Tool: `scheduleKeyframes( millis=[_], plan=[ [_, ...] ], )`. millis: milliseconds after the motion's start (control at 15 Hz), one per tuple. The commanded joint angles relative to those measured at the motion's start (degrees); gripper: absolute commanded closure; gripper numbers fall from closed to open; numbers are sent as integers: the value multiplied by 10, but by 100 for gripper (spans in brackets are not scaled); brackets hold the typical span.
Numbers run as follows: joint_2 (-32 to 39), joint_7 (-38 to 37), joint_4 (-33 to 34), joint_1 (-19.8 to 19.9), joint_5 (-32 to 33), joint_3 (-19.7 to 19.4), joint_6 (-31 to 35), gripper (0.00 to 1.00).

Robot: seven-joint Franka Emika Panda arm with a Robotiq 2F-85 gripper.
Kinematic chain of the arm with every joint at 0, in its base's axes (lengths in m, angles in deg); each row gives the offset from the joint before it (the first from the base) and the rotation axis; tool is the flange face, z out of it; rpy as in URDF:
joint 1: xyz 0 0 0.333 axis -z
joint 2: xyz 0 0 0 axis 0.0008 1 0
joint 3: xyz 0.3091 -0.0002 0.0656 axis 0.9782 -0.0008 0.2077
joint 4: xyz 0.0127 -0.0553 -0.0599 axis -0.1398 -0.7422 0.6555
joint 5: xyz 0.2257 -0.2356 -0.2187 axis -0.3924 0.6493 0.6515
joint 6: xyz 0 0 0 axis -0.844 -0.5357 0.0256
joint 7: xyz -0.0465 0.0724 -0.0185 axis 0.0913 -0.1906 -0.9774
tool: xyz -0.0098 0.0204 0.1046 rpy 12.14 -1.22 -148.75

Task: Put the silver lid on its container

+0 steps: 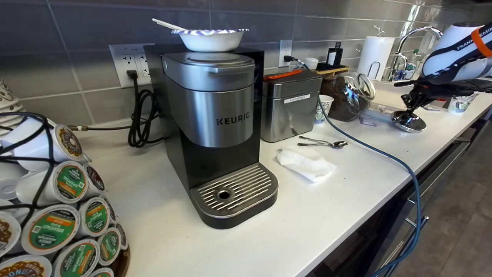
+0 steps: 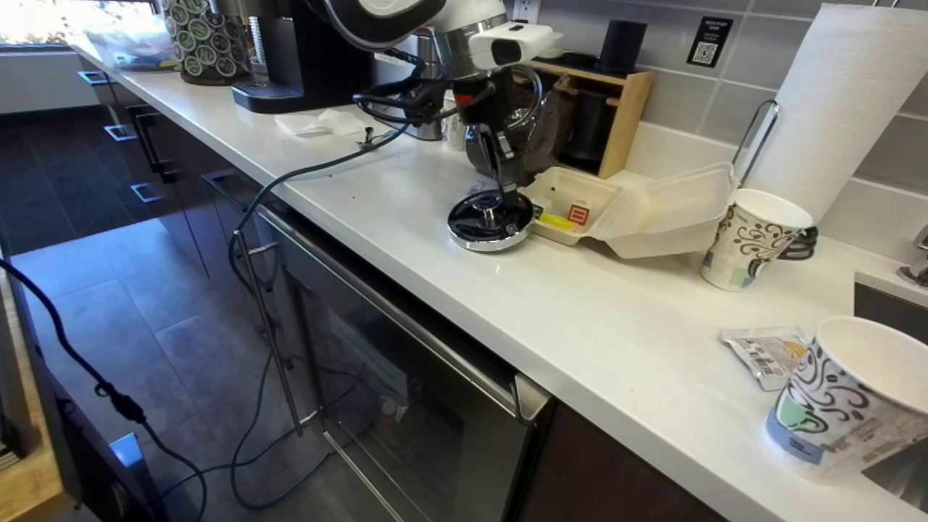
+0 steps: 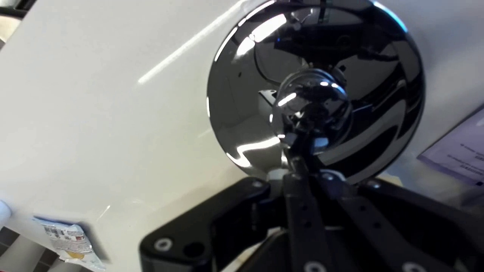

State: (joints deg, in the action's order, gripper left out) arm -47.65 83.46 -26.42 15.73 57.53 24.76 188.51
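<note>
Down the white counter point(image 1: 292, 227) from the coffee machine point(image 1: 211, 104), past the metal canister point(image 1: 294, 115), gripper point(image 3: 302, 153) points down, fingers point(image 3: 298, 187) drawn nearly together, and has the silver lid point(image 2: 487, 225) by its knob point(image 3: 312, 107). Wrist view puts the tips at the knob's edge on the gripper side; exact contact is hard to read, dark on mirror finish. Lid looks tipped, low side toward the counter's front edge. Can't tell whether its rim touches the counter. Glass jar point(image 1: 342, 98) with dark contents stands farther back, between canister and lid; jar and lid are apart. Pale takeout box point(image 2: 663, 214), hinged wide, is just beside the lid, one corner behind it in an exterior view, yellow and red bits point(image 2: 558, 220) inside. Small purple-printed packet point(image 3: 463, 147) near the lid too. Patterned paper cup point(image 2: 750, 239) by the box's far end; second cup point(image 2: 844, 399) and a printed sachet point(image 2: 768, 351) sit nearer the sink point(image 2: 881, 308). Other direction: crumpled napkin point(image 1: 305, 163) and spoons point(image 1: 339, 144) on the counter by the canister, white bowl point(image 1: 211, 40) on top of the coffee machine. Blue cable point(image 1: 418, 204) crosses the counter and drops over the front edge.
</note>
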Motion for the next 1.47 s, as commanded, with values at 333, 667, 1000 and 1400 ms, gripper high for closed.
scheduleKeyframes(
  millis=[333,667,1000,1400],
  plan=[
    [-27,-4,-12,4,4,4,-39,36],
    [-29,19,-10,17,-10,20,-87,1],
    [-28,27,-6,25,-19,29,-128,0],
    [-16,31,9,44,-61,44,-145,40]
  ],
)
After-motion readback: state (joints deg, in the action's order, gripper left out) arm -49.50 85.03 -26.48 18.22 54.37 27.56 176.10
